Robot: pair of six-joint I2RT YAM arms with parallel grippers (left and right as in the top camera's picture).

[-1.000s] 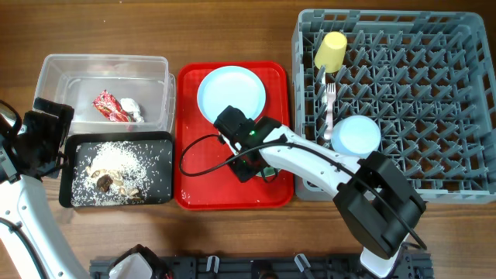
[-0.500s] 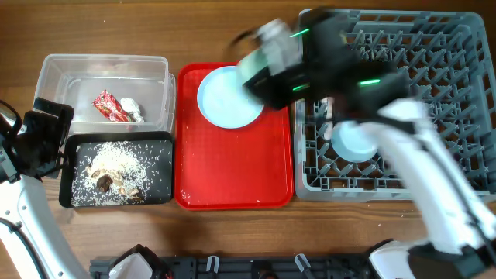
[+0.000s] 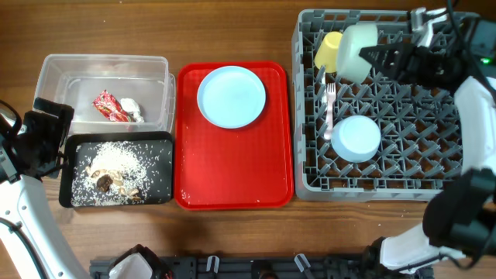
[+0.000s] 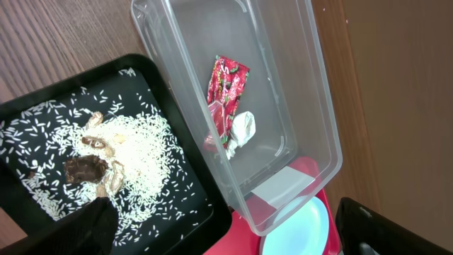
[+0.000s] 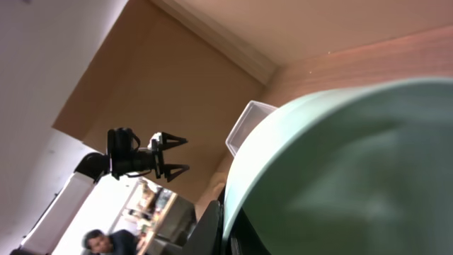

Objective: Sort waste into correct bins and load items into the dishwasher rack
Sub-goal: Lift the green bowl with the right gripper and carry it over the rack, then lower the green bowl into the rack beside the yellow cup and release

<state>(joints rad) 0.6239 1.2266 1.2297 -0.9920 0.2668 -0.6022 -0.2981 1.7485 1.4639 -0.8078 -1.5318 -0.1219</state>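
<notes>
My right gripper is shut on the pale green bowl and holds it on edge over the back left of the grey dishwasher rack. The bowl fills the lower right of the right wrist view. In the rack are the yellow cup, the white fork and the small light blue bowl. The light blue plate lies on the red tray. The red wrapper and white tissue lie in the clear tub. Rice with brown scraps covers the black tray. My left gripper is open beside the bins.
The red serving tray sits between the bins and the rack. Bare wooden table lies behind the tray and tub. A dark rail runs along the front edge.
My right gripper lifted the pale green bowl off the red tray and swung it right and back, over the rack. The left arm has not moved.
</notes>
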